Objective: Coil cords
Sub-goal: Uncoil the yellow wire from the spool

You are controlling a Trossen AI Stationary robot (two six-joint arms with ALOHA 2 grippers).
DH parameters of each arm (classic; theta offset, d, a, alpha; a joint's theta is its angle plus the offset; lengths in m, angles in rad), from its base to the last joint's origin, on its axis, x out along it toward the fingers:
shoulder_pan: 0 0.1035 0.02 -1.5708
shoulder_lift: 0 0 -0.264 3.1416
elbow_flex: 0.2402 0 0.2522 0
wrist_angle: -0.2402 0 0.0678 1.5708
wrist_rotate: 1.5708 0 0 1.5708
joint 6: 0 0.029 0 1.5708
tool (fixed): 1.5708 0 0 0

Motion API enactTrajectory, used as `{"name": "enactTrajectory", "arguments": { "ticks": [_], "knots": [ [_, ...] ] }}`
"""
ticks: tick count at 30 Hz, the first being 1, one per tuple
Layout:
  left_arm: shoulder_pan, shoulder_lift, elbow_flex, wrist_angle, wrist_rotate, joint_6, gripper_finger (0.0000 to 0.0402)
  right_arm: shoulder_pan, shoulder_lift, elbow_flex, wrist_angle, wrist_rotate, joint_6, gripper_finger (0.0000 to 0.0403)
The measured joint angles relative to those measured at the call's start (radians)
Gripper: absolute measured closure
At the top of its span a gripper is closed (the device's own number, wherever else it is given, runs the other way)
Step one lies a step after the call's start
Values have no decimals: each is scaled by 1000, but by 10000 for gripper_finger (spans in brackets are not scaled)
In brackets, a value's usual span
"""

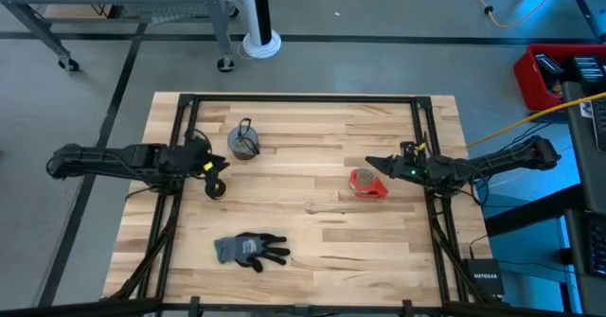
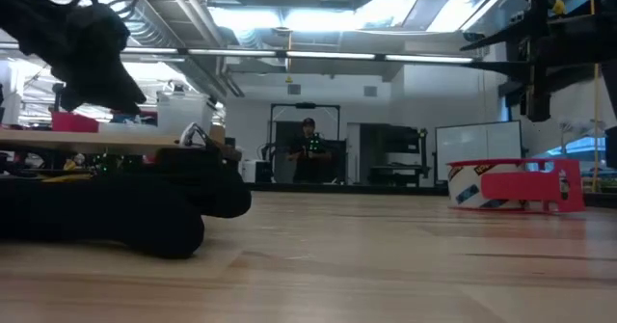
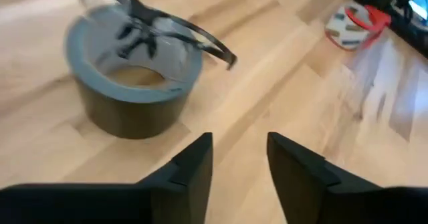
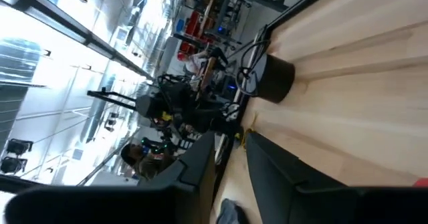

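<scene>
Seen from above, a pale wooden plank bench point(image 1: 312, 241) carries two dark robot arms, one reaching in from each side. By the bench's left edge, the left gripper point(image 1: 210, 156) hovers with its two fingers parted by a narrow gap and nothing between them. Just under it, toward the near edge, lies one small coiled cord of black and yellow. Just beside the gripper, toward the far edge, stands one grey tape roll point(image 1: 242, 145), upright on its flat side, with one pair of black-framed glasses resting on its top; the left wrist camera shows the glasses lying over the roll's open centre. Near the bench's front edge, left of the middle, lies one grey-and-black work glove point(image 1: 251, 249), flat. Toward the right edge sits one red tape dispenser holding white tape point(image 1: 367, 184). Just beside it is the right gripper point(image 1: 373, 164), its two fingers slightly apart and holding nothing.
</scene>
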Motion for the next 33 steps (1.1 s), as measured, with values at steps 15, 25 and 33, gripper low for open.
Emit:
{"name": "enactTrajectory", "arguments": {
  "ticks": [15, 25, 33],
  "knots": [
    [0, 108, 233, -321, 245, -63, 233, 0, 228, 63, 24, -142, 90, 313],
    [0, 268, 286, -567, 246, -70, 264, 0, 454, 180, 21, -236, -34, 313],
    [0, 461, 286, -565, 259, -145, 265, 0, 565, 237, 21, -279, -36, 313]
  ]
}}
